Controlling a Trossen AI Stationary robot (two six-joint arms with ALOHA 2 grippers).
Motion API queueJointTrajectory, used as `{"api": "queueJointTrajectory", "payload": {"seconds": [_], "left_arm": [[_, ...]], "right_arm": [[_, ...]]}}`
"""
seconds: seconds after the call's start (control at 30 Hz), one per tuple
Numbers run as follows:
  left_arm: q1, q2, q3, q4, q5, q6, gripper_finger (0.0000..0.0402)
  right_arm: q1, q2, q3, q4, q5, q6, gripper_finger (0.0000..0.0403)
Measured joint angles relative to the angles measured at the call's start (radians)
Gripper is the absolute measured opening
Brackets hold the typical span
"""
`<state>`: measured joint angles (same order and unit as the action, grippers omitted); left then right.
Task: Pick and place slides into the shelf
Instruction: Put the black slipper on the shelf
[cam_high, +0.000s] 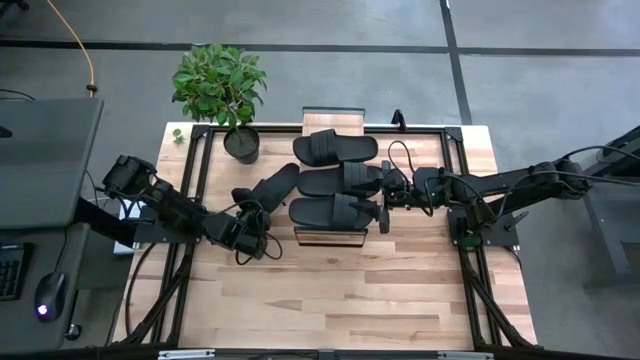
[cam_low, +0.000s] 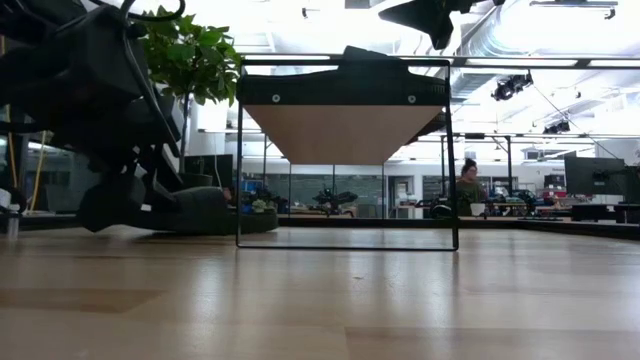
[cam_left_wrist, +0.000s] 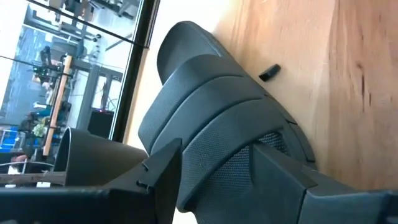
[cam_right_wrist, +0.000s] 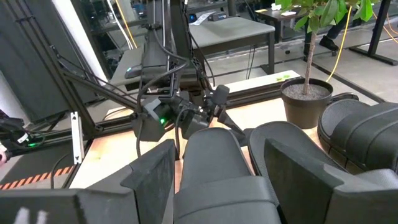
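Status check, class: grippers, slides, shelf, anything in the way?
Left gripper part open at fourth slide, on table. Right gripper open at nearest slide. Three slides on shelf. Potted plant close.

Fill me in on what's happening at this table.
Three black ribbed-strap slide sandals lie side by side on the narrow light-wood shelf. The left gripper has its jaws part open around the fourth black slide, which lies on the wooden tabletop beside the shelf. The right gripper sits at the shelf, jaws open on either side of the nearest slide's end.
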<state>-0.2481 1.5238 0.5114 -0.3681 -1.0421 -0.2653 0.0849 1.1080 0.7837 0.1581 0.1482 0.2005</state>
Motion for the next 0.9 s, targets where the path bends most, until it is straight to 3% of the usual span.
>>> {"api": "queueJointTrajectory", "payload": {"seconds": [0.37,0.73,0.9], "left_arm": [[0.005,0.0,-0.004,0.012,-0.002,0.0,0.017],[0.126,-0.002,-0.065,0.138,0.056,0.001,0.0169],[0.123,-0.002,-0.065,0.137,0.036,-0.006,0.0137]], "right_arm": [[0.0,0.0,0.0,0.0,0.0,0.0,0.0238],[0.0,0.0,0.0,0.0,0.0,0.0,0.0238],[0.0,0.0,0.0,0.0,0.0,0.0,0.0238]]}}
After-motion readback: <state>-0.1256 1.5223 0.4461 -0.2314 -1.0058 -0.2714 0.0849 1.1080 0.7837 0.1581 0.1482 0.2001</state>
